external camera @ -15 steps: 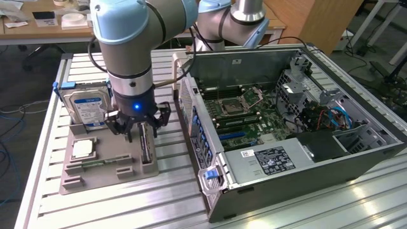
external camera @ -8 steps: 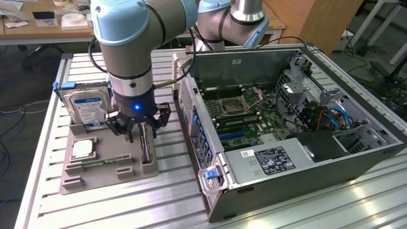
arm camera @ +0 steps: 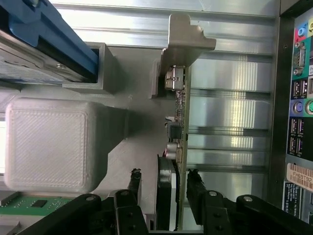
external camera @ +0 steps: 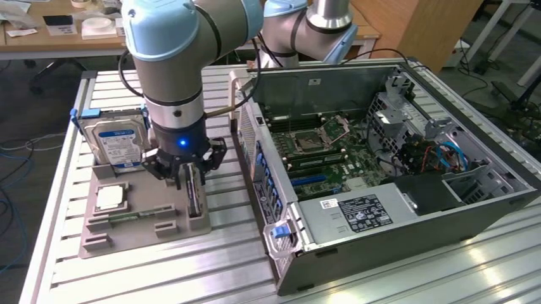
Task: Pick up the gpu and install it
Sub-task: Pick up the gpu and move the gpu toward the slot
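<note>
EXT VIEW
- Claw (external camera: 187,174): you have it low over the tray's case-side edge, astride the gpu.
- Gpu (external camera: 196,199): on edge in its slot along that tray edge. Upright, so fingers can take both faces.
- Tray (external camera: 135,244): sits on the slatted table (external camera: 169,275), toward the exterior view's left edge.
- Hard drive (external camera: 118,142): upright at the tray's far corner, near the arm. Likeliest thing to get knocked, imo.
- PC case (external camera: 381,164): open, just beside the tray, board exposed. Its wall is close to the gpu slot.

WRIST VIEW
- Claw (arm camera: 164,178): part-wide, one finger (arm camera: 194,183) v. near the card, gap showing at the other side. Not clamped yet, by my read.
- Gpu (arm camera: 180,122): edge-on betw. the fingers, bracket (arm camera: 186,34) at the end away from the claw.
- White block (arm camera: 49,142): beside the slot, apart from the fingers.
- Memory stick (arm camera: 29,203): green, lying past the block, out of the way.
</note>
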You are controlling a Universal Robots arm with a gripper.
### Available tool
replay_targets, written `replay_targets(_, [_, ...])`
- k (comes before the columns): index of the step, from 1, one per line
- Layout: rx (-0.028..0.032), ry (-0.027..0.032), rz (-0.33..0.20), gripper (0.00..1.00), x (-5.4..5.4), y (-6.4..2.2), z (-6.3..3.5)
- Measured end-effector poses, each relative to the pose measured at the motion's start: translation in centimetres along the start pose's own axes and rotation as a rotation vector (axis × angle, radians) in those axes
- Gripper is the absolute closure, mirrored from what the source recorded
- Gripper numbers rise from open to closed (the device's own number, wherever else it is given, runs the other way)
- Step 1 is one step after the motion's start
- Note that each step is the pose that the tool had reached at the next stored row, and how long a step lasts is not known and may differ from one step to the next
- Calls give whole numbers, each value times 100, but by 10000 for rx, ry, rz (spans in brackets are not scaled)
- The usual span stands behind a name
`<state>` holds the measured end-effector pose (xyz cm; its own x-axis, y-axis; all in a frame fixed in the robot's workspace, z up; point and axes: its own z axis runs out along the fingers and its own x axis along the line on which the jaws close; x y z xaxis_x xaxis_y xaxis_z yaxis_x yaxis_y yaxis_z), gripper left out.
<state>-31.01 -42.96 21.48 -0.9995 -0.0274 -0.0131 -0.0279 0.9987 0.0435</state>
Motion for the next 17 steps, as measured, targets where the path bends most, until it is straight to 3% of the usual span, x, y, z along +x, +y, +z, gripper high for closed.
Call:
replay_targets(3, [-4,-3,-2,51,-8,0,3])
replay_targets(4, [-2,-2,-2,58,-11,-1,2])
replay_targets(9, [-1,0,-1,58,-16,-1,2])
replay_targets(11, [-1,0,-1,60,-17,-1,2])
replay_targets(12, [-1,0,-1,66,-18,-1,2])
replay_targets(17, [-1,0,0,68,-19,-1,2])
